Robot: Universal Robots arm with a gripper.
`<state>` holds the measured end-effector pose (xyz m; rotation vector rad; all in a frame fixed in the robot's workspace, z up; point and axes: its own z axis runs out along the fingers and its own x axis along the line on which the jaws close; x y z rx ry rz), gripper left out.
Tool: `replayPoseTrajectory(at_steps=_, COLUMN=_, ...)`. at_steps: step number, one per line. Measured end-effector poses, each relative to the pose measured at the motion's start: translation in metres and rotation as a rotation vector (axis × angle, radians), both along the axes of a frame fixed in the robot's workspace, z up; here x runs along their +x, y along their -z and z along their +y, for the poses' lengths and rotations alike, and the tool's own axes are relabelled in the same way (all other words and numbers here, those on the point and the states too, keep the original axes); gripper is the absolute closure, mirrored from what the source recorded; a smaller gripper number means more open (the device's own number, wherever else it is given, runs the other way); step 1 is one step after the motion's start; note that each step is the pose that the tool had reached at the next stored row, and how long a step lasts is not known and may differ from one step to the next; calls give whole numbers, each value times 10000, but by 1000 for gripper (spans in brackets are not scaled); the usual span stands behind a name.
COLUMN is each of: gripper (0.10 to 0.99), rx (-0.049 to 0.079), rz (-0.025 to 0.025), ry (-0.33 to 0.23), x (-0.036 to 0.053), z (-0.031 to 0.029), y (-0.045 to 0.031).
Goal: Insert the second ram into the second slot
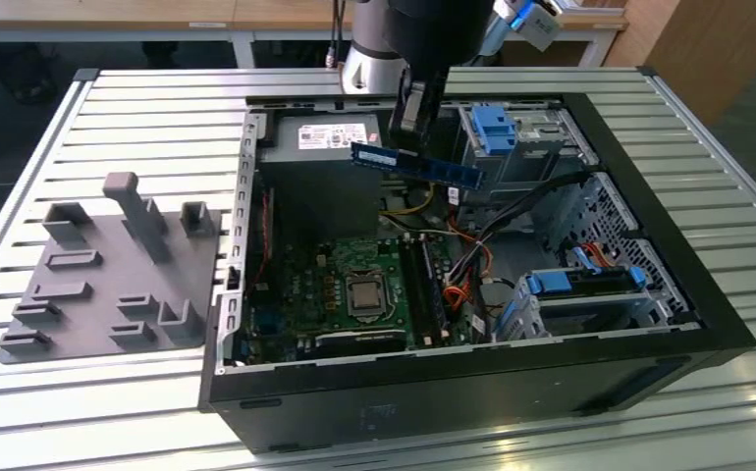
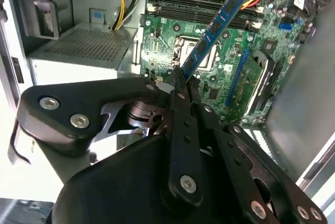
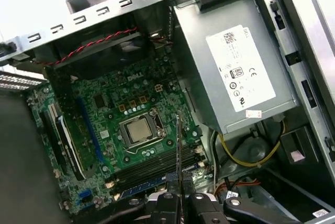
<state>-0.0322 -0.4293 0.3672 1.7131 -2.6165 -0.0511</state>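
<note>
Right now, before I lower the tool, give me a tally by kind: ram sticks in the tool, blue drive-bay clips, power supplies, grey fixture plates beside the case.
second ram, gripped in the tool: 1
blue drive-bay clips: 2
power supply: 1
grey fixture plate beside the case: 1
Total: 5

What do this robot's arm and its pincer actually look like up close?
The arm has a silvery-grey rounded section next to a black one, with a thin dark cable running beside it. The pincer is matte black: flat, rounded links joined by shiny silver screws, narrowing to slim fingers.
</note>
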Motion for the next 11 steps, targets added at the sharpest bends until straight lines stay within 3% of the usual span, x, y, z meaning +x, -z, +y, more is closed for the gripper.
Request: replayPoseTrajectory(at_steps=11, gripper=949, rx=-48, rz=1, ry=1975, x=0, z=0, y=22)
